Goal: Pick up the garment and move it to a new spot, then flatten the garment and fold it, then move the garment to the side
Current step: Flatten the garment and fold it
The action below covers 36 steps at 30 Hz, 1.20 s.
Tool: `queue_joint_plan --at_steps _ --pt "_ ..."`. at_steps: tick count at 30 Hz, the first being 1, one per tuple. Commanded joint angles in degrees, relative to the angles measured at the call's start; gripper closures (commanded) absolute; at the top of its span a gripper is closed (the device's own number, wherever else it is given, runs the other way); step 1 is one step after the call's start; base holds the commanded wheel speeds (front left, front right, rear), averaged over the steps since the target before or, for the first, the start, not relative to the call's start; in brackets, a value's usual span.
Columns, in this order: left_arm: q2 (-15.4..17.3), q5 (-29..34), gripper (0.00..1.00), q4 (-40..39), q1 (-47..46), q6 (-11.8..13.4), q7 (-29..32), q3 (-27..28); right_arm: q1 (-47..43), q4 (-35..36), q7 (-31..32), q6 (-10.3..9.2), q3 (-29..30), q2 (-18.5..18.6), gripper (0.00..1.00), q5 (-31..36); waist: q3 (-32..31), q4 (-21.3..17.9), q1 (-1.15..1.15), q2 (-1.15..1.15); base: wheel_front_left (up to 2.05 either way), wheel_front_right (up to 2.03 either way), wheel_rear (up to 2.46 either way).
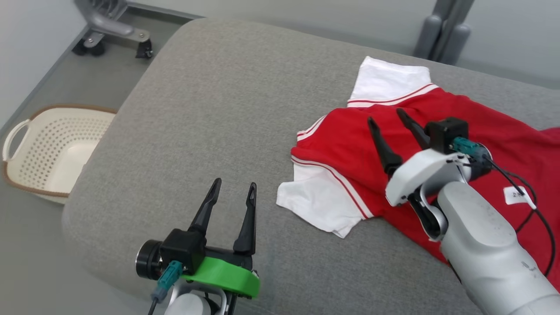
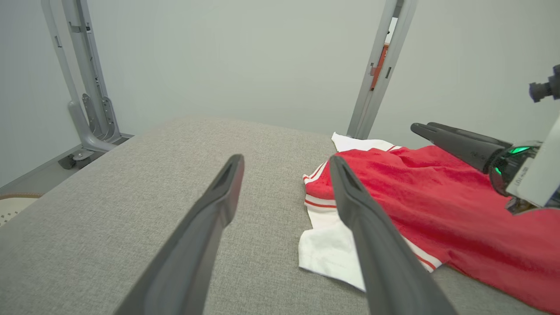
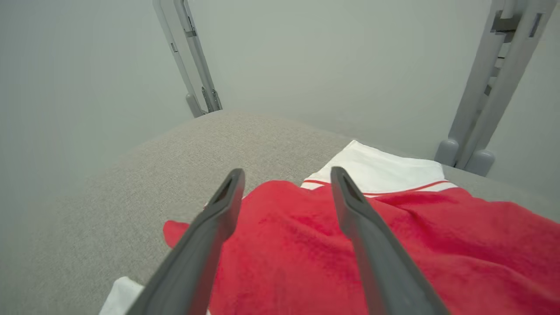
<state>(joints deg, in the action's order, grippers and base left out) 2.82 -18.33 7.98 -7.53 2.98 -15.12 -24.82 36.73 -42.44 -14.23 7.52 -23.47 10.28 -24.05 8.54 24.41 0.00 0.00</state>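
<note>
The garment is a red shirt with white, red-striped sleeves, lying rumpled on the right half of a grey cushioned surface. My right gripper hovers over the shirt's red body, open, with nothing between its fingers. In the right wrist view the garment lies under the right gripper, one white sleeve ahead. My left gripper stands open over bare cushion, left of the near white sleeve. In the left wrist view the left gripper points along the cushion, the garment to its right.
A white perforated laundry basket sits on the floor at the left, below the cushion's edge. A grey wheeled stand base is at the back left and grey posts at the back right. A white tag lies on the shirt.
</note>
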Motion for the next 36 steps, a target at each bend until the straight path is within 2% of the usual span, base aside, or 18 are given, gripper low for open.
queue_joint_plan --at_steps 1,8,14,19,25,30,36 --pt "0.17 0.36 0.0 0.19 0.32 -0.18 0.0 0.84 -2.69 1.71 -0.51 -0.07 1.05 0.96 0.0 0.29 -2.38 -5.86 0.0 0.0 0.0 0.0 0.0" --pt "0.18 1.93 0.0 0.74 1.39 -0.59 0.0 4.0 -15.14 12.54 -0.93 -0.07 10.2 2.49 0.0 -0.25 -3.66 -12.47 0.0 0.0 0.0 0.0 0.0" --pt "0.18 3.14 0.0 1.16 2.44 -0.84 0.0 6.47 -25.97 23.33 -0.94 -0.07 17.47 0.45 0.0 2.69 -4.37 -16.25 0.0 0.0 0.0 0.0 0.0" --pt "0.17 4.12 0.0 1.93 3.19 -1.43 0.0 7.87 -32.95 29.88 -0.95 -0.07 19.98 -1.54 0.0 4.7 -4.43 -18.1 0.0 0.0 0.0 0.0 0.0" --pt "0.17 5.75 0.0 3.65 3.31 -0.59 0.01 8.98 -35.96 32.61 -0.95 -0.06 21.89 -3.02 0.0 5.73 -4.31 -18.87 0.0 0.0 0.0 0.0 0.0" --pt "0.17 7.02 0.0 6.79 2.39 0.63 0.01 9.34 -35.05 33.86 -0.29 -0.06 21.61 -3.4 0.0 6.37 -3.86 -19.29 0.0 0.0 0.0 0.0 0.0" --pt "0.2 8.09 0.0 18.44 -0.88 1.67 0.01 10.19 -34.27 34.35 0.56 -0.07 20.66 -3.47 0.0 6.85 -2.95 -20.96 0.0 0.0 0.0 0.0 0.0"
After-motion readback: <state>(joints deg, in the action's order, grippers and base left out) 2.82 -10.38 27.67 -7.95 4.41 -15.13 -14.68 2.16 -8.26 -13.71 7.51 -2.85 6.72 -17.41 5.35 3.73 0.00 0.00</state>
